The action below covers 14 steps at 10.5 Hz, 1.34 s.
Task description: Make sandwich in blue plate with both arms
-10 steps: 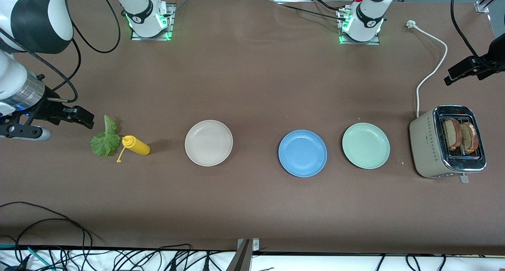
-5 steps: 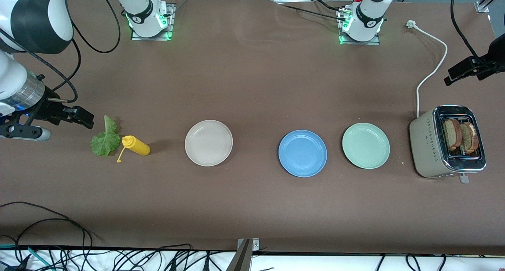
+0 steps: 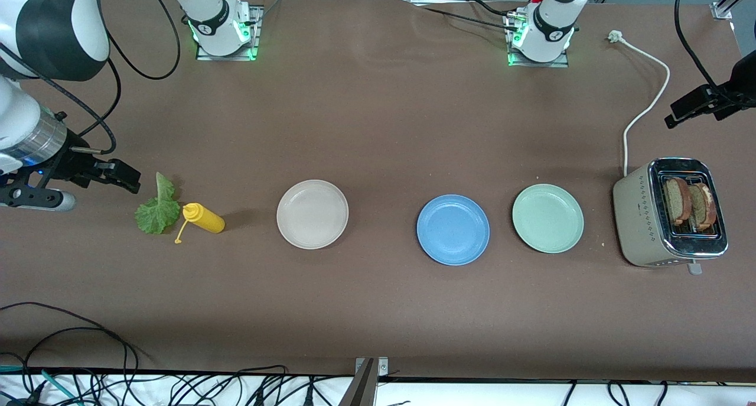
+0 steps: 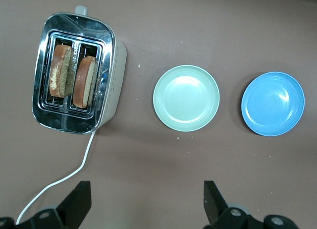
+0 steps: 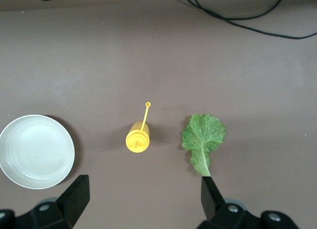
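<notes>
Lettuce leaf (image 5: 203, 137) on table beneath wide-open right tool (image 5: 143, 199); left tool (image 4: 147, 204) wide-open.

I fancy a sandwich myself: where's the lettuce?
In the front view the lettuce leaf lies flat on the table at the right arm's end, beside the yellow squeeze bottle.

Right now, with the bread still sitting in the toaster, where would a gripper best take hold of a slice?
Probably by the top crust. Both bread slices stand on edge in the slots of the toaster, with only their upper parts showing above its metal top. Coming straight down from above, fingers either side of one slice's flat faces, looks best. The left gripper, open, hangs over the table beside the toaster.
</notes>
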Each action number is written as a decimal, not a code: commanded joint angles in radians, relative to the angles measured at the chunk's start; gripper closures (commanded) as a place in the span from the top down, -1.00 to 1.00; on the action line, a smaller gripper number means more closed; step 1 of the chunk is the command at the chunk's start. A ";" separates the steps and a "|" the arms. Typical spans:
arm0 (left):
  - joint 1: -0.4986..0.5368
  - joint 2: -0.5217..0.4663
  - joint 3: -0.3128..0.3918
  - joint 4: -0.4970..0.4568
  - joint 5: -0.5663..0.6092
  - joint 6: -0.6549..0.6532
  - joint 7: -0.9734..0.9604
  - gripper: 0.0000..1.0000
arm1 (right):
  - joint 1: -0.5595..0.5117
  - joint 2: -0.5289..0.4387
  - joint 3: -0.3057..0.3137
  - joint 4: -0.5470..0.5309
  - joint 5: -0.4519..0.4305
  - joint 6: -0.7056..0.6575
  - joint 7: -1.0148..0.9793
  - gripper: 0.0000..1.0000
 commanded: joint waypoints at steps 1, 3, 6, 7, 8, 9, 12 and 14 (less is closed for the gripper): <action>0.004 0.007 -0.003 0.019 0.028 -0.019 0.013 1.00 | -0.001 0.005 -0.001 0.011 -0.014 0.004 -0.007 1.00; 0.004 0.007 -0.003 0.017 0.028 -0.019 0.015 1.00 | -0.001 0.004 -0.001 0.011 -0.012 0.007 -0.007 1.00; 0.014 0.023 -0.003 0.019 0.028 -0.019 0.015 1.00 | -0.001 0.004 -0.001 0.011 -0.012 0.008 -0.007 1.00; 0.018 0.030 -0.003 0.020 0.029 -0.018 0.018 1.00 | -0.001 0.004 -0.001 0.011 -0.012 0.008 -0.007 1.00; 0.018 0.037 -0.003 0.022 0.031 -0.015 0.022 1.00 | -0.001 0.004 -0.001 0.011 -0.012 0.007 -0.007 1.00; 0.018 0.043 -0.003 0.022 0.046 -0.013 0.026 1.00 | -0.001 0.004 -0.001 0.011 -0.012 0.007 -0.007 1.00; 0.018 0.085 -0.003 0.022 0.104 -0.010 0.026 1.00 | -0.001 0.004 0.000 0.011 -0.011 0.007 -0.007 1.00; 0.021 0.138 -0.003 0.023 0.110 -0.008 0.029 1.00 | -0.001 0.005 -0.001 0.011 -0.011 0.007 -0.007 1.00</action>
